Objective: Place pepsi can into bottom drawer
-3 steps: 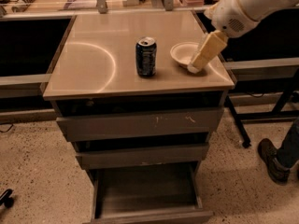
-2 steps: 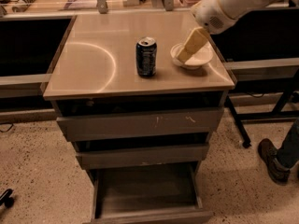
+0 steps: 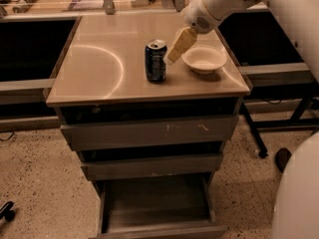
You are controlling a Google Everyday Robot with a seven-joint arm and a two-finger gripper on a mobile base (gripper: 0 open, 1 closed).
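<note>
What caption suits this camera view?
Robot's hand hovers between upright pepsi can and bowl atop cabinet; bottom drawer stands open below.

Speckled beige floor [image 3: 35,183] lies under dark-fronted benches [image 3: 30,86] at either side, with a cluttered pale worktop [image 3: 75,5] behind.

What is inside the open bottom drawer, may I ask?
Only a bare bottom panel shows in the bottom drawer; its rear hides under the drawers above. The gripper hovers beside the pepsi can, up top.
</note>
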